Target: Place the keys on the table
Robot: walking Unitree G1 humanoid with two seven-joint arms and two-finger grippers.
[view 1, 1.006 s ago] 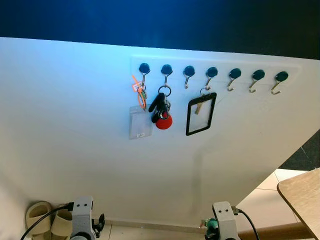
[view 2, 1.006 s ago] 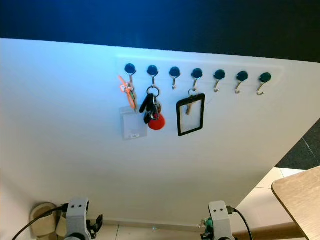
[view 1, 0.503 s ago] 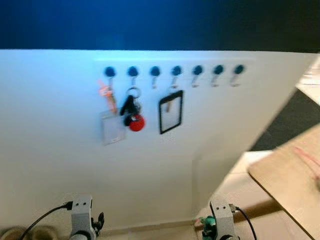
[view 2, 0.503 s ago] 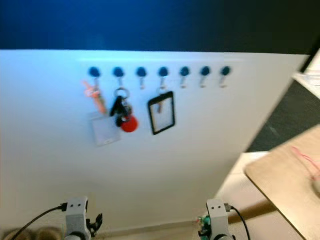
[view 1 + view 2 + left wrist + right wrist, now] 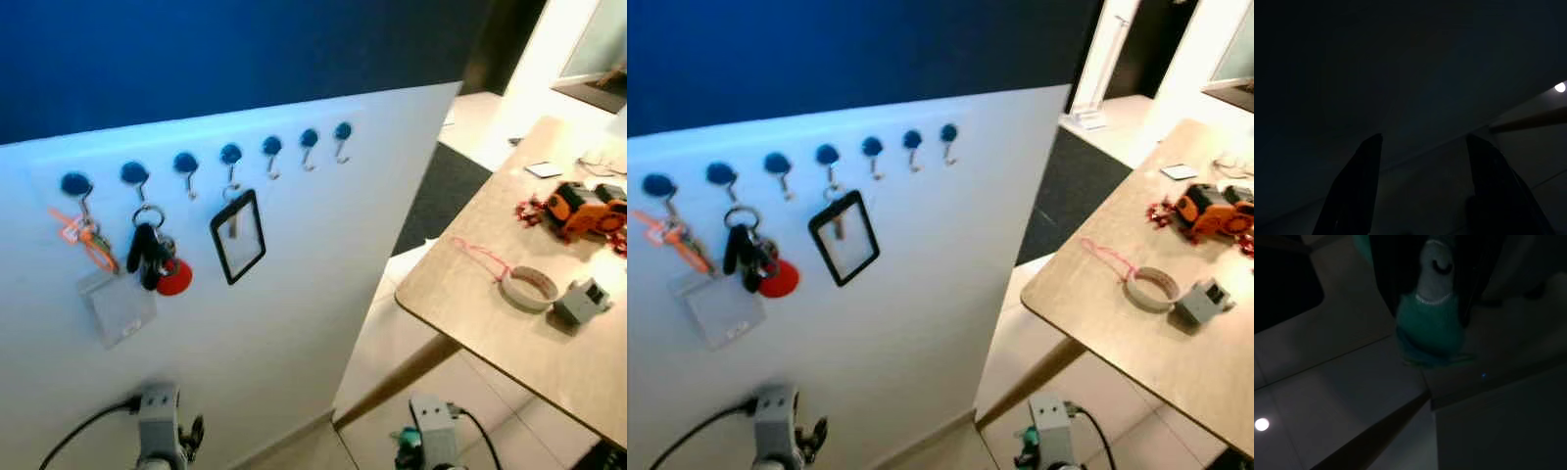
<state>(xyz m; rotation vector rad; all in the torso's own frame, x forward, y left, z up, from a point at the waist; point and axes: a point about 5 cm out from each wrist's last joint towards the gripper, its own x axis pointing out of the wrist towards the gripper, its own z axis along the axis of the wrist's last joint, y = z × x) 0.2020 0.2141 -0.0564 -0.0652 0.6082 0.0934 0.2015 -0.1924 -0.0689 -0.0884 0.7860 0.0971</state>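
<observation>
A teal and white key fob (image 5: 1431, 323) hangs between the dark fingers of my right gripper (image 5: 1432, 308), which is shut on it low over the tiled floor. A bit of teal (image 5: 405, 446) shows beside my right wrist (image 5: 434, 431). The wooden table (image 5: 490, 328) stands to my right, its near corner above that wrist. Another bunch of keys with a red tag (image 5: 154, 258) hangs on a hook of the white wall panel. My left gripper (image 5: 1423, 139) hangs low in the dark, open with nothing between its fingers.
The hook row also carries a black-framed badge holder (image 5: 238, 238) and a clear badge on an orange strap (image 5: 110, 299). On the table lie a tape roll (image 5: 529, 287), a grey block (image 5: 581, 301), a red string (image 5: 478, 257) and an orange toy (image 5: 580, 207). A dark mat (image 5: 441, 191) covers the floor beyond.
The camera has swung to the right: the hooks slid to the left of the picture and the table with its things came into view. Both arms have swung along with the camera.
</observation>
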